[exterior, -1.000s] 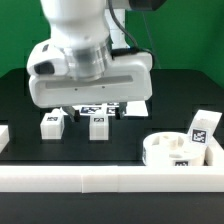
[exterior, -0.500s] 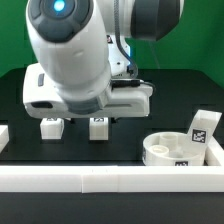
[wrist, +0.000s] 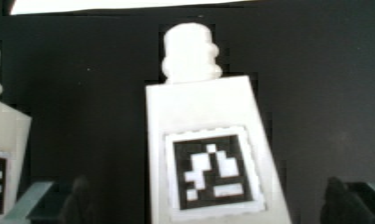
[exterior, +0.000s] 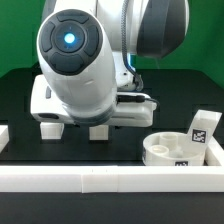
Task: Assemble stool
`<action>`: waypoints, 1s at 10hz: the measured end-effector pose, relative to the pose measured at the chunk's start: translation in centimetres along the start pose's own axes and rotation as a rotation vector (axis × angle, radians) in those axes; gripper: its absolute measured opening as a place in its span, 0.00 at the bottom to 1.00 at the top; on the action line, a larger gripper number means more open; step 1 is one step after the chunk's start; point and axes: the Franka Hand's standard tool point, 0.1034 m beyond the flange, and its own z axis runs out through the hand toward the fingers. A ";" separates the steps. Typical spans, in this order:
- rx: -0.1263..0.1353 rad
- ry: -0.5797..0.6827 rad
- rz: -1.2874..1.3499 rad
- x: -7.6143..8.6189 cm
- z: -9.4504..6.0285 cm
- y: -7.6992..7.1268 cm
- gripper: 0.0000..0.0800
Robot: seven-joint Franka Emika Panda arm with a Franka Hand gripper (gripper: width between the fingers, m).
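Note:
My gripper (wrist: 198,205) is open, and its two dark fingertips (wrist: 42,202) stand on either side of a white stool leg (wrist: 205,130) without touching it. That leg carries a black-and-white tag and ends in a ribbed peg. A second leg (wrist: 3,125) lies beside it. In the exterior view the arm's white hand (exterior: 90,100) hangs low over two legs (exterior: 98,132) (exterior: 50,128) and hides their upper parts. The round seat (exterior: 172,152) sits at the exterior view's right, apart from the gripper, with a tagged white leg standing up in it.
A long white border rail (exterior: 100,180) runs along the front of the black table. A small white block (exterior: 3,138) sits at the exterior view's left edge. A white strip (wrist: 113,6) lies beyond the leg's peg in the wrist view.
The arm has swung forward and lowered over the two legs, hiding more of them. The jaws have stayed open. The legs and the seat have not moved.

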 end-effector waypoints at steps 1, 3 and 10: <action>0.002 -0.052 0.001 -0.4 0.4 0.0 0.81; -0.003 -0.191 -0.001 -0.3 1.1 -0.1 0.81; -0.008 -0.107 -0.014 0.7 0.8 -0.4 0.42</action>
